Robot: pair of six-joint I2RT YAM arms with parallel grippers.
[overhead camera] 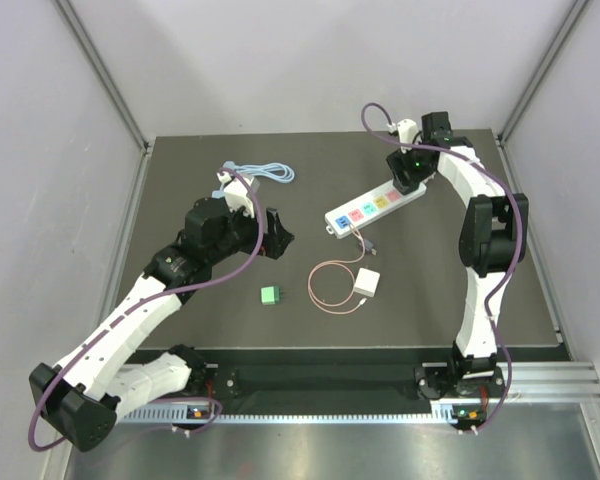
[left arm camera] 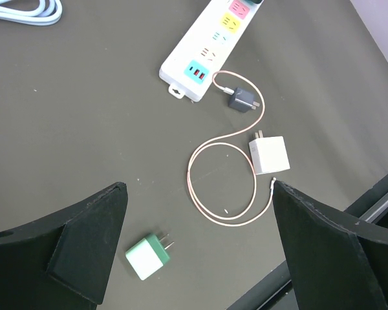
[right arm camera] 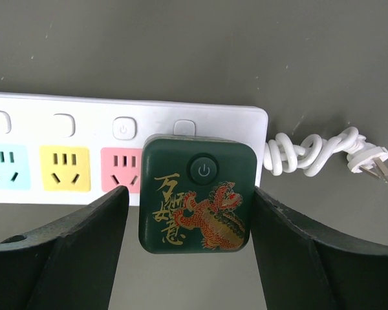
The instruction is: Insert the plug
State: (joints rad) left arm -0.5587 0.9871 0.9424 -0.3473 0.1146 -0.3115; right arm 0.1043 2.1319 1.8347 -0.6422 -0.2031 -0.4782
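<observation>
A white power strip (overhead camera: 375, 205) with coloured sockets lies at the middle right of the dark mat; it also shows in the right wrist view (right arm camera: 64, 155) and the left wrist view (left arm camera: 210, 45). A dark green plug with a gold dragon (right arm camera: 197, 194) sits on the strip's right end. My right gripper (right arm camera: 189, 190) is open, with one finger on each side of that plug. My left gripper (left arm camera: 197, 186) is open and empty above the mat. A small green plug (left arm camera: 147, 256) lies below it, also seen in the top view (overhead camera: 271, 295).
A white charger (left arm camera: 269, 155) with a looped pink cable (left arm camera: 207, 187) and a dark grey adapter (left arm camera: 242, 99) lie in front of the strip. A light blue cable (overhead camera: 260, 172) lies at the back left. The strip's coiled white cord (right arm camera: 310, 154) trails to the right.
</observation>
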